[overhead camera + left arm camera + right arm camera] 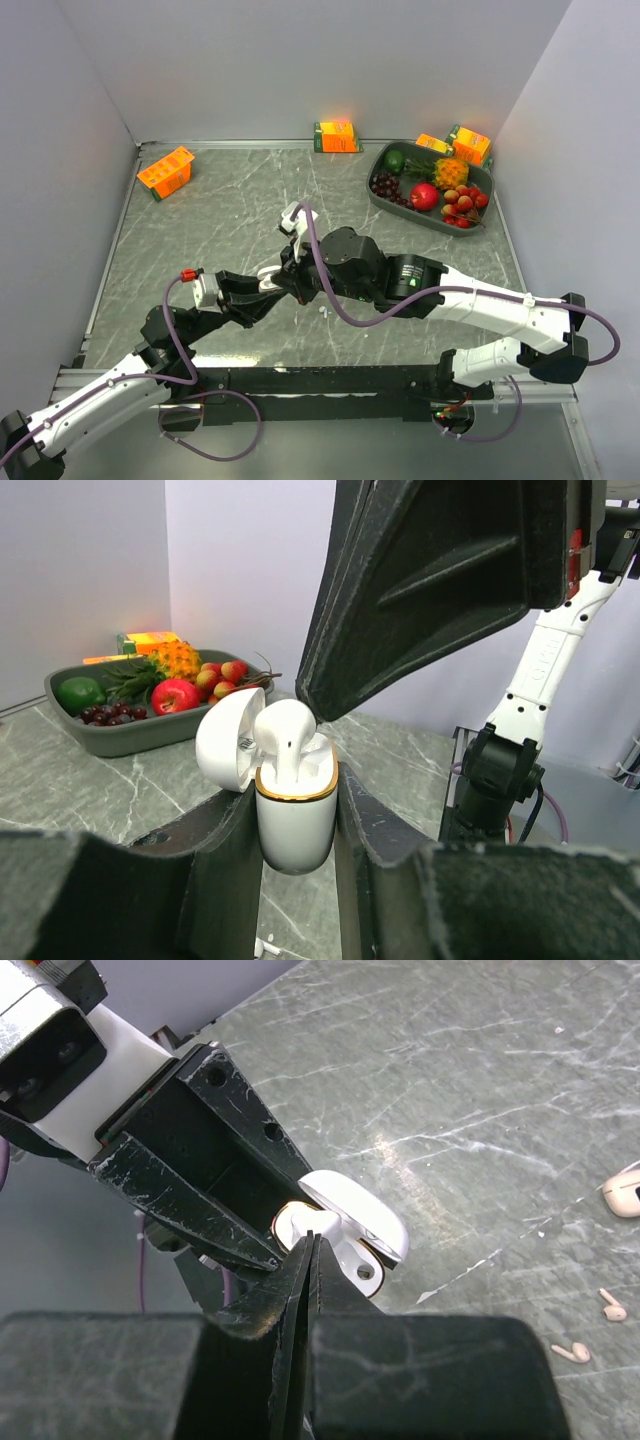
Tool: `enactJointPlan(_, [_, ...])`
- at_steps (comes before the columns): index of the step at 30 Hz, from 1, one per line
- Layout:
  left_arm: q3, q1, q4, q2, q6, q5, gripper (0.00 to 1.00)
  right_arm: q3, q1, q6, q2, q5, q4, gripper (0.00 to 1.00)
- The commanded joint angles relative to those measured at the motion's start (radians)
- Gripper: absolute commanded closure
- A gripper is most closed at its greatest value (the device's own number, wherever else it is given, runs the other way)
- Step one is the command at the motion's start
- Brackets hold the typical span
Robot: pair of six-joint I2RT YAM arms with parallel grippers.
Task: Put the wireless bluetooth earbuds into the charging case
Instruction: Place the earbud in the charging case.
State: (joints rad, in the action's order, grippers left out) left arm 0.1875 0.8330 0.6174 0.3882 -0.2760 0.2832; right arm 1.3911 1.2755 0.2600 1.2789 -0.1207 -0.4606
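glossy plastic, light and slick: earbud (pixel 283 738) half-seated in the charging case (pixel 296 810)
left hand (pixel 296 840) clamps the case's lower shell; right hand (pixel 310 1258), fingers together, touches the earbud's bulb, likely the safest spot to press.

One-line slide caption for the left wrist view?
Left gripper holds the open white gold-rimmed charging case; right gripper, shut, presses a white plastic earbud inside.

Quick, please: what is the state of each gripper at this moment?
Left gripper: shut on the charging case.
Right gripper: shut, its tips on the earbud in the case.
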Motion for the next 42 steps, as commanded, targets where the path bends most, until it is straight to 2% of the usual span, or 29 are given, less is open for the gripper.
enactJointPlan(1, [0.007,0.003,0.047,-0.008,-0.011,0.011,0.99,0.054,-0.001,-0.018,0.007,0.018,0.019,0.98])
enactJointPlan(6, [0.006,0.002,0.05,-0.008,-0.008,0.005,0.99,0.049,0.004,-0.019,-0.007,0.032,0.025,0.98])
enactJointPlan(9, [0.004,0.003,0.056,-0.008,-0.008,-0.001,0.99,0.036,0.01,-0.012,-0.044,0.023,0.043,0.94])
enactJointPlan(14, [0.001,0.003,0.064,-0.009,-0.006,-0.007,0.99,0.008,0.01,0.004,-0.107,-0.042,0.045,0.75])
enactJointPlan(16, [0.003,0.003,0.065,-0.006,-0.005,-0.007,0.99,-0.006,0.005,0.007,-0.124,-0.08,0.036,0.74])
enactJointPlan(19, [0.006,0.003,0.073,0.0,-0.005,-0.003,0.99,0.005,-0.013,0.019,-0.102,-0.071,-0.012,0.8])
enactJointPlan(20, [0.006,0.003,0.074,0.005,-0.006,-0.001,0.99,0.016,-0.011,0.019,-0.092,-0.065,-0.018,0.85])
enactJointPlan(25, [0.01,0.003,0.081,0.012,-0.008,0.005,0.99,0.029,-0.013,0.019,-0.043,-0.031,-0.024,1.0])
enactJointPlan(42, [0.01,0.003,0.073,0.009,-0.008,0.024,0.99,0.068,-0.021,0.004,0.008,-0.011,-0.023,1.0])
